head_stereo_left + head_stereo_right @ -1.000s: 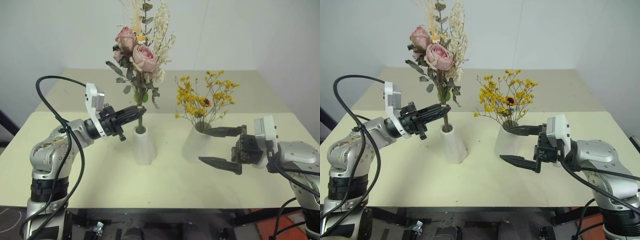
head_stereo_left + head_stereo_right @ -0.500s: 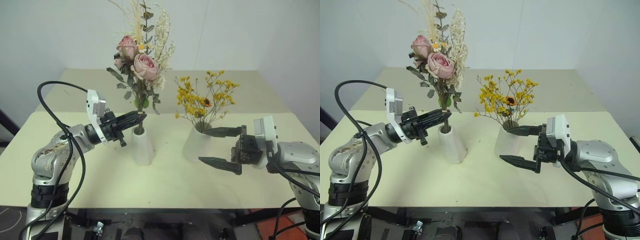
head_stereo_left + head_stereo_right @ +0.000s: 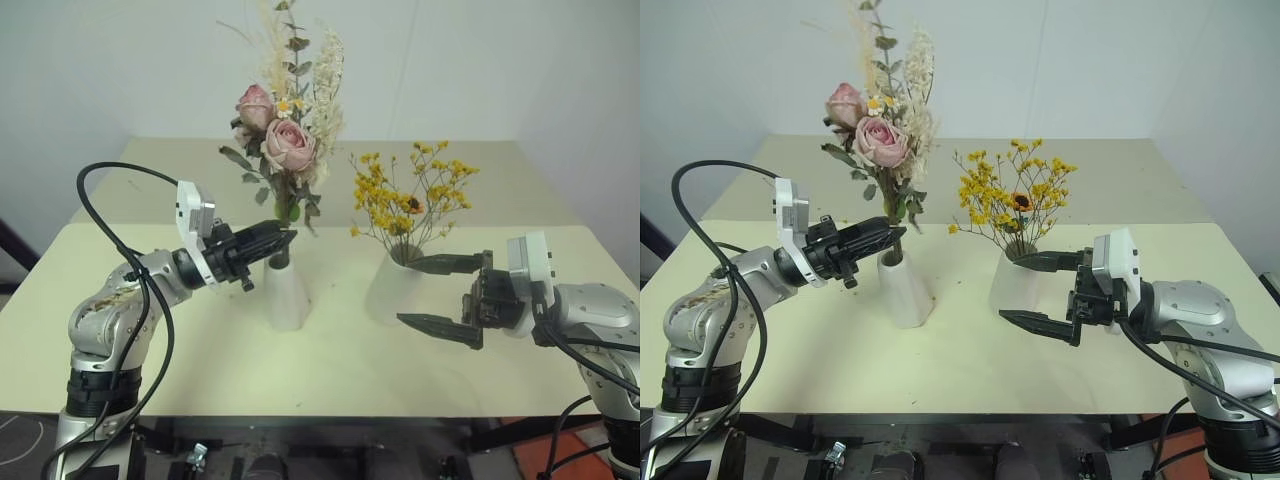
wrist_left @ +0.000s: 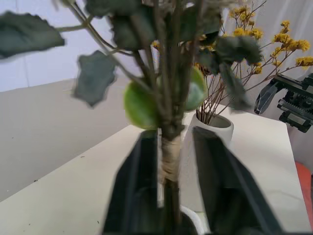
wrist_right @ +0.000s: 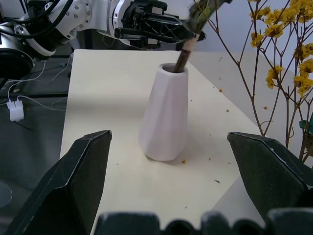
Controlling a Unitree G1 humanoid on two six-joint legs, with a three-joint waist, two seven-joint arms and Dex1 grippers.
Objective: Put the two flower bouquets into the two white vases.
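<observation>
My left gripper point(image 3: 284, 238) sits at centre-left of the head view, its tips at the stems of the rose bouquet point(image 3: 285, 140) just above the mouth of the cone vase point(image 3: 284, 294). In my left wrist view the two fingers point(image 4: 139, 176) stand slightly parted on either side of the wrapped stem, one close against it and the other with a thin gap, so I cannot tell whether they grip it. The bouquet's stems run down into the cone vase; its long axis is near upright, heads leaning a little toward the upper left of the frame.

My right gripper point(image 3: 440, 295) at lower right is spread wide and holds nothing, one finger above and one below, just beside the wider vase point(image 3: 392, 290). The yellow bouquet point(image 3: 412, 198) stands in that vase, its thin stems fanning upward, near the frame's centre.
</observation>
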